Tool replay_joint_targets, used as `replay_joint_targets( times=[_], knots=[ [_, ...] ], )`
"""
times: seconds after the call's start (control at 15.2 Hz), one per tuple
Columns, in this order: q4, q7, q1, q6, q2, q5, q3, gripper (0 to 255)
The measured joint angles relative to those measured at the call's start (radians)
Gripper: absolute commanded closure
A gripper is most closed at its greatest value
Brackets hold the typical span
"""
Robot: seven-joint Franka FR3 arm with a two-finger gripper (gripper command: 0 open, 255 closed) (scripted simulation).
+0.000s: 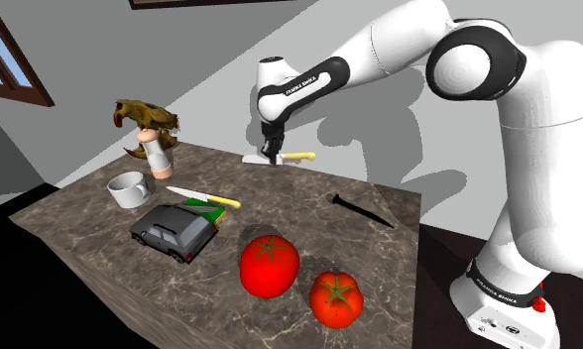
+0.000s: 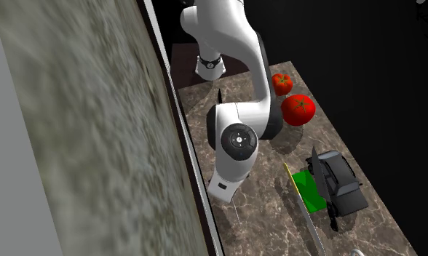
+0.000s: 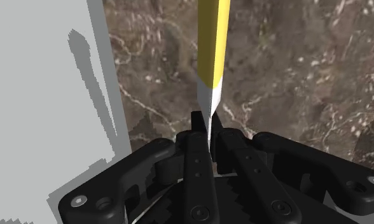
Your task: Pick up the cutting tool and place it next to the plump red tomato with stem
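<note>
A knife with a yellow handle and a pale blade lies at the far edge of the dark marble table. My gripper comes down on it, and the two black fingers are shut on the blade just behind the handle. Whether the knife still rests on the table I cannot tell. Two red tomatoes with green stems sit near the front: a larger one and a smaller one.
A second yellow-handled knife lies on a green pad beside a grey toy car. A white mug and a bottle with a brown figure stand at the shoulder view's left. A black pin lies mid-table.
</note>
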Motion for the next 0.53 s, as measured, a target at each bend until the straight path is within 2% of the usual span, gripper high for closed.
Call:
replay_joint_targets(
  times=[0.53],
  knots=[
    [0.050, 0.000, 0.001, -0.090, -0.040, 0.000, 0.000, 255]
  ],
)
